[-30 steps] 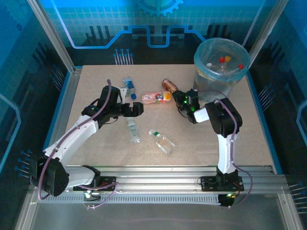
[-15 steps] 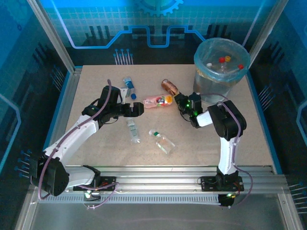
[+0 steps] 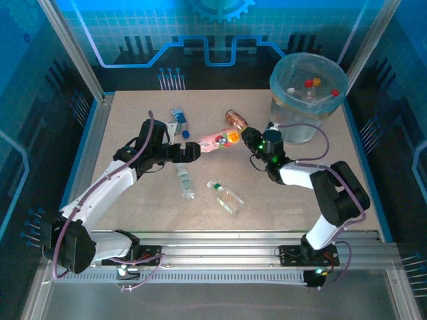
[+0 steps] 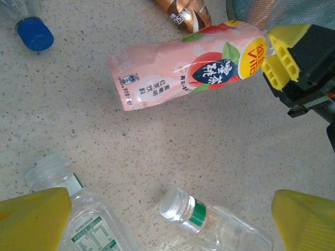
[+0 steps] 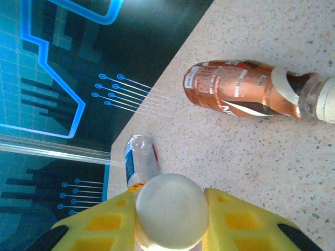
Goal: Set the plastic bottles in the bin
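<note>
The pink bottle [image 4: 183, 73] is clamped at its cap end by the right gripper [image 3: 243, 139], whose yellow fingers [image 5: 99, 225] are closed tight on the white cap [image 5: 170, 209]. The neck is probably chosen because it is the narrowest and stiffest part, so the soft body is not crushed. The bottle is held nearly level, its base pointing towards the left gripper [image 3: 191, 152]. Whether the base is resting on the table [image 3: 133, 107] cannot be told for sure, though the shadow beneath suggests it is raised.

The left gripper is held with its jaws spread wide and nothing between them, facing the pink bottle, presumably so that it can be taken next. A brown bottle [image 5: 246, 89] lies just beyond the pink one, and a blue-capped bottle [image 3: 179, 122] further left.

The bin [image 3: 297, 127] stands at the far right, close to the right arm, with other bottles [image 3: 308, 85] inside. Its rim is high, so a tall lift is called for
</note>
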